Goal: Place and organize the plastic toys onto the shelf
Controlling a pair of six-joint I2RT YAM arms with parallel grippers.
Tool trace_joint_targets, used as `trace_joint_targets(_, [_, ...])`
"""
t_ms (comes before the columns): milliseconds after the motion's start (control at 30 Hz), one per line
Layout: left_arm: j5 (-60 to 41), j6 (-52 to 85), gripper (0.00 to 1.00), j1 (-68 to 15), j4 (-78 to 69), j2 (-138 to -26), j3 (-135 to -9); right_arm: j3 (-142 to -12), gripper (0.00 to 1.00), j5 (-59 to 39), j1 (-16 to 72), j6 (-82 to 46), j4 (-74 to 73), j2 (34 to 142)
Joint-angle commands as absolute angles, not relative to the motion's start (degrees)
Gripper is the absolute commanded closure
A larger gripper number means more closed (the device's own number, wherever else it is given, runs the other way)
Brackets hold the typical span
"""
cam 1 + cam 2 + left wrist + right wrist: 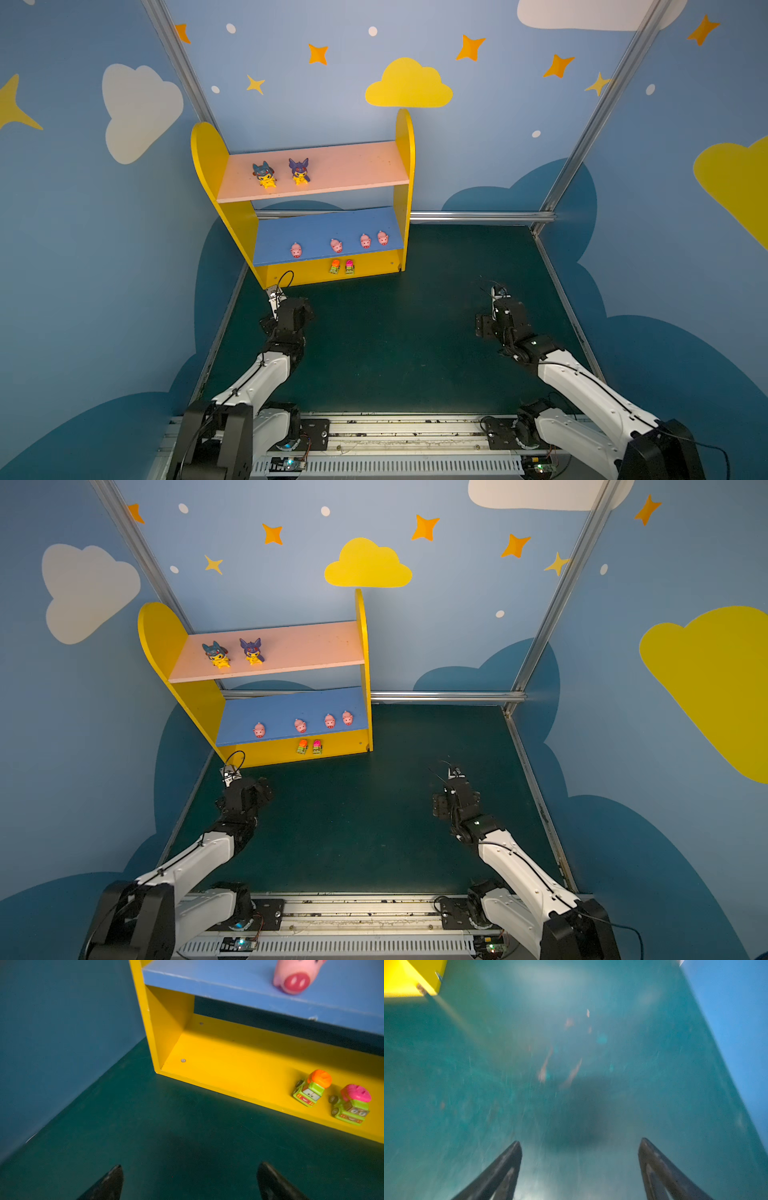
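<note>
- Mat (415,340): open from centre out to 3 and 5 o'clock; walls (104,249) close it at 9, 12 and 3 o'clock.
- Shelf (210,166): fills the 11 o'clock corner.
- Pink board (365,166): two figurines (264,174) near its 9 o'clock end, open toward 3 o'clock.
- Blue board (282,232): four pigs (336,245) along the front, widest gap beside the 9 o'clock one.
- Base (228,1068): two cars (311,1088) side by side mid-span; low slot open toward 9 o'clock.

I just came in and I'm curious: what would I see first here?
The bright yellow shelf stands at the back left of the green table: two hooded figurines sit on its pink board, four pink pigs on its blue board, two little cars on its base. In front, the left gripper and the right gripper hover open and empty.
</note>
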State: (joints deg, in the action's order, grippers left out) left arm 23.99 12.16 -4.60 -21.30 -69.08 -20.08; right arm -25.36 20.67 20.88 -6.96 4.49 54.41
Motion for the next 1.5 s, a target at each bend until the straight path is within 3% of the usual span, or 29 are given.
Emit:
trace_joint_targets(0, [20.93, 8.36, 0.00, -4.22, -29.32, -73.00, -22.02, -19.46, 0.13, 16.99, 16.20, 0.38, -15.63, 52.36])
trace_joint_targets(200, [18.89, 7.29, 0.00, -2.27, -36.53, -75.53, -21.22, -17.16, 0.13, 11.16, 7.36, -1.36, -27.27, 58.66])
trace_joint_targets(367, [17.85, 6.71, 0.00, -1.27, -46.77, -81.58, -19.22, -19.06, 0.13, 8.99, 5.05, -0.33, -37.25, 71.62])
trace_joint_targets(500, [15.49, 6.02, 0.00, -0.99, -45.54, -85.14, -21.49, -21.74, 0.13, 4.42, 3.21, -0.22, -39.79, 77.48])
trace_joint_targets(633, [12.38, 5.72, 0.00, -0.24, -43.17, -86.87, -23.18, -20.18, 0.13, -0.03, 2.32, 0.23, -54.66, 88.69])
trace_joint_targets(733, [11.96, 5.80, 0.00, 0.00, -43.42, -87.06, -23.42, -23.46, 0.13, -2.91, 1.19, 0.04, -44.84, 86.69])
trace_joint_targets(800, [11.91, 5.81, 0.00, 0.00, -43.97, -87.32, -23.38, -21.55, 0.13, -2.74, 1.09, -0.34, -52.57, 88.78])
trace_joint_targets(867, [11.87, 5.80, 0.00, 0.02, -43.99, -87.31, -23.38, -23.45, 0.13, -3.00, 1.14, 0.02, -44.71, 86.57])
trace_joint_targets(933, [11.87, 5.80, 0.00, 0.00, -43.78, -87.12, -23.38, -22.22, 0.13, -2.99, 1.19, -0.18, -49.70, 88.06])
trace_joint_targets(1467, [11.95, 5.62, 0.00, 0.00, -43.90, -87.10, -23.20, -22.76, 0.13, -3.08, 1.33, 0.09, -46.87, 87.11])
